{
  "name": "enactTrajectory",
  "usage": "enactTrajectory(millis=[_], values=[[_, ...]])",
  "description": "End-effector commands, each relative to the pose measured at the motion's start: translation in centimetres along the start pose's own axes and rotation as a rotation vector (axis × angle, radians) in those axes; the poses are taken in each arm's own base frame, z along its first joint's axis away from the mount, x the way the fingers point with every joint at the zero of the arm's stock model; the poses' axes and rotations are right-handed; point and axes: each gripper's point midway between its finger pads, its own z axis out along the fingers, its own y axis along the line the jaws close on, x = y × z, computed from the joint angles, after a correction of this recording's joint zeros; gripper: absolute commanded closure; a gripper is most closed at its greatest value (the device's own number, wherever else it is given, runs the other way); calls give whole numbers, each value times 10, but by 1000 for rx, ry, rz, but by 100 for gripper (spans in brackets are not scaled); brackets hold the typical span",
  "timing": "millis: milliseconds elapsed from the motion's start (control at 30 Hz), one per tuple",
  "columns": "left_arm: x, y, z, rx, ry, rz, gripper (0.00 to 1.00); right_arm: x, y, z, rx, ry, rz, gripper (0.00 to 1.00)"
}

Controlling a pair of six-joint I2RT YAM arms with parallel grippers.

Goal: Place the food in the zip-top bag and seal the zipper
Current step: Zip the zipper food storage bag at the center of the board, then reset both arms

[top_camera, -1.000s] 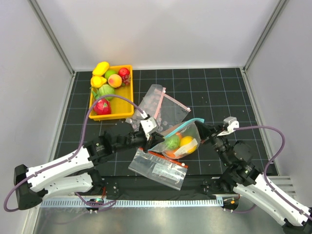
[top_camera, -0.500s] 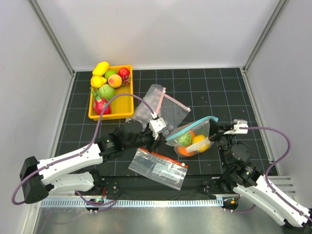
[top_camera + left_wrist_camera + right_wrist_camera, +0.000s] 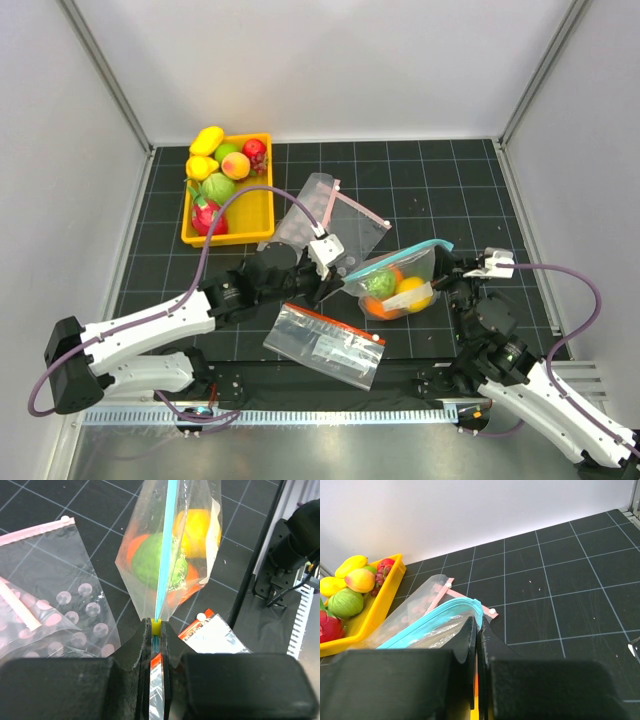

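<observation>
The zip-top bag [image 3: 398, 272] hangs stretched between my two grippers above the mat. Inside it lie a green piece of food [image 3: 380, 284], a yellow one [image 3: 412, 291] and an orange one [image 3: 377, 308]. My left gripper [image 3: 338, 279] is shut on the left end of the teal zipper [image 3: 395, 255]. In the left wrist view the zipper [image 3: 165, 545] runs straight away from the gripper [image 3: 156, 625], with a small yellow piece between the jaws. My right gripper [image 3: 448, 263] is shut on the bag's right corner. In the right wrist view the zipper [image 3: 427, 621] curves over that gripper [image 3: 479, 626].
A yellow tray [image 3: 252, 212] of fruit stands at the back left. A dotted clear bag with a pink strip [image 3: 335, 215] lies behind the held bag. A flat clear bag with a red-orange strip [image 3: 325, 345] lies in front, near the arm bases.
The right gripper has drawn the bag to the right, and its zipper is now pulled straighter between the two grippers. The right arm has moved further right.
</observation>
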Motion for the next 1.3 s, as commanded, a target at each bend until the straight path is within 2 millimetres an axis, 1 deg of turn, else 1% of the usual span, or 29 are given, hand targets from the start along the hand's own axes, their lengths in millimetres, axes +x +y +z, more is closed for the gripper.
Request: enactTrajectory(millis=[0,100,133,200,233,267,300,333,367,400,433,467,500,533,567,600,633,667,700,733,767,800,833,867,900,1100,1167,1233,1267], values=[[22,12,-16,-72,83,-14,100,-28,-34,-1,200,-109,47,99],[22,21,-11,-122,82,-28,95,-23,-23,4,151,-84,30,91],[21,28,-10,-165,77,-33,88,-20,-19,6,144,-68,15,85],[22,36,-8,-219,70,-57,79,-18,-11,10,115,-45,-6,81],[21,41,-7,-248,64,-60,69,-12,-9,13,113,-23,-31,74],[22,43,-6,-259,59,-66,63,-14,-6,14,105,-20,-31,68],[21,44,-5,-264,46,-71,57,-13,-2,15,91,-8,-38,60],[21,45,-5,-273,38,-77,45,-11,1,16,82,1,-43,41],[17,45,-6,-273,19,-83,40,-10,4,17,70,9,-47,32],[18,46,-7,-278,14,-90,31,-9,6,18,63,17,-49,24],[15,46,-8,-278,2,-94,27,-9,7,18,62,20,-48,10],[13,45,-9,-279,-8,-99,23,-11,9,19,61,21,-31,2],[6,45,-14,-278,-37,-106,20,-12,10,19,65,24,-24,0],[6,45,-17,-283,-47,-112,10,-14,7,19,87,22,-11,0],[0,45,-20,-281,-78,-114,6,-20,9,20,100,19,22,0],[-10,44,-29,-277,-121,-117,0,-19,4,20,133,31,26,0],[-14,44,-34,-277,-147,-119,0,-19,1,20,159,40,28,0],[-14,48,-38,-299,-171,-124,0,-29,-3,20,201,22,44,0],[-15,50,-42,-312,-191,-129,0,-24,-5,21,226,43,40,0],[-22,53,-52,-334,-233,-141,0,-25,-6,21,241,44,47,0],[-21,57,-56,-358,-249,-162,0,-33,-8,21,270,28,68,0],[-23,68,-64,-426,-272,-185,0,-30,-8,22,286,40,74,1],[-26,73,-72,-461,-298,-207,0,-35,-7,22,291,36,84,0],[-25,78,-76,-496,-313,-256,0,-36,-7,23,300,36,89,0],[-24,89,-84,-568,-325,-278,0,-35,-9,22,311,44,84,0],[-16,107,-94,-708,-290,-322,0,-42,-3,25,326,41,151,0],[-11,115,-98,-767,-272,-322,0,-51,-2,24,322,43,119,0],[-8,119,-100,-803,-267,-331,0,-56,-8,23,343,39,60,0],[-6,124,-103,-831,-264,-333,0,-53,-11,23,359,45,32,0]])
